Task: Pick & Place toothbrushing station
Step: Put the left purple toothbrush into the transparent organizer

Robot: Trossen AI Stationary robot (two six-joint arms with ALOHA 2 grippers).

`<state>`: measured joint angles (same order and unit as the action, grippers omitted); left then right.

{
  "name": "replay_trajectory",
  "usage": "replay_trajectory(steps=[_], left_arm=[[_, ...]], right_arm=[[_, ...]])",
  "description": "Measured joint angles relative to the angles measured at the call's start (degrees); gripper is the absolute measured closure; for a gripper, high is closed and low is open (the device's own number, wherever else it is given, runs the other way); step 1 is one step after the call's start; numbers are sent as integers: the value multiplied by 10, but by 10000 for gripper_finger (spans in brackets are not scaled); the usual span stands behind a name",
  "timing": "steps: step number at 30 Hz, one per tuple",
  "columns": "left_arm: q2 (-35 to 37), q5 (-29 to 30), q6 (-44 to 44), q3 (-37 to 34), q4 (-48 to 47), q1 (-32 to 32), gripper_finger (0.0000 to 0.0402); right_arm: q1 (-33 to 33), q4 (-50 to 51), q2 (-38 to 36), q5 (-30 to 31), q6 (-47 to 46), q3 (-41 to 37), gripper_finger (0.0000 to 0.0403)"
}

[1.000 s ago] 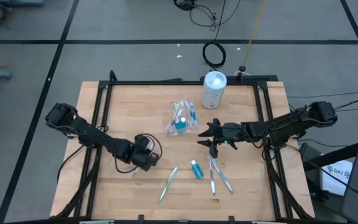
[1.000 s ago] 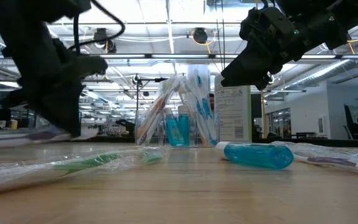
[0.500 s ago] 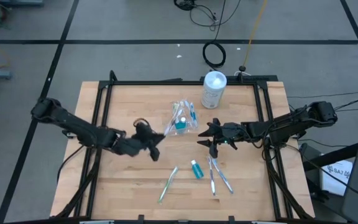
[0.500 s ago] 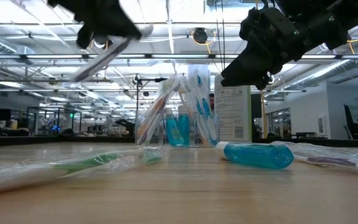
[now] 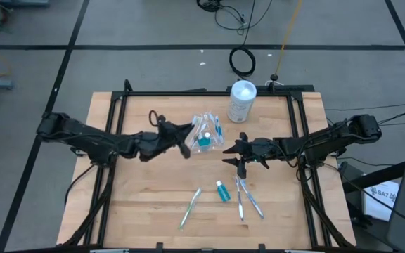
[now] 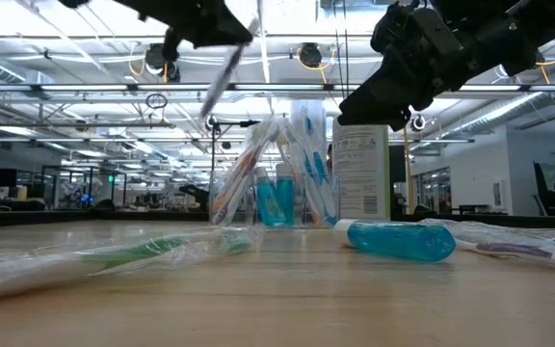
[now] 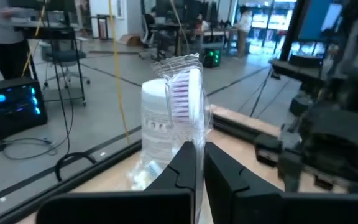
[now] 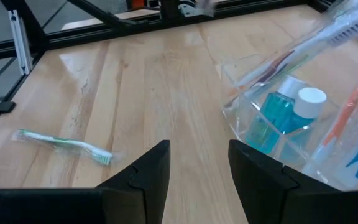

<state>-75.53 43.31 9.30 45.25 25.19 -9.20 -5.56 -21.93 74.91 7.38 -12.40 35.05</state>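
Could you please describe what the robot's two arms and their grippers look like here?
Both arms are dark, nearly black, built of slim jointed segments with black cables looping alongside. The left gripper and right gripper each end in two dark fingers with tapered tips. A small green light shows near the right wrist. No lettering is legible.

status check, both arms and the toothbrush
Left gripper shut on wrapped toothbrush, raised beside clear holder. Right gripper open, empty, hovering by holder. Nothing blocking.

bright, even overhead light thru all views; shadows on the table [image 5: 153,204] soft & faint. low view: ceiling lights [image 6: 287,14] glare white, near tabletop blurry. left wrist view: wrapped toothbrush [image 7: 187,102] sharp-ish, bg room soft, wrapper glints. right wrist view: clear organizer [image 8: 303,118] shows glare, wood has sheen.
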Motion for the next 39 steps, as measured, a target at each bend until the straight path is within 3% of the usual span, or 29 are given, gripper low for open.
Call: replay_trajectory(steps=[9,13,17,24,32,39], left_arm=[[-107,-7,-32,1,126,40,370],[-159,-7,-38,0,185,48,387],[-207,34,-36,0,224,48,390],[-255,132,-28,0,228,38,373],[-265,138,-21,0,200,24,394],[-265,138,44,0,135,24,342]], right_arm=[[0,0,0,0,-2,0,247],[0,0,0,0,-2,0,247],[0,0,0,0,-2,0,247],[0,3,0,0,-3,0,247],[0,3,0,0,14,0,247],[0,-5,0,0,56,0,247]])
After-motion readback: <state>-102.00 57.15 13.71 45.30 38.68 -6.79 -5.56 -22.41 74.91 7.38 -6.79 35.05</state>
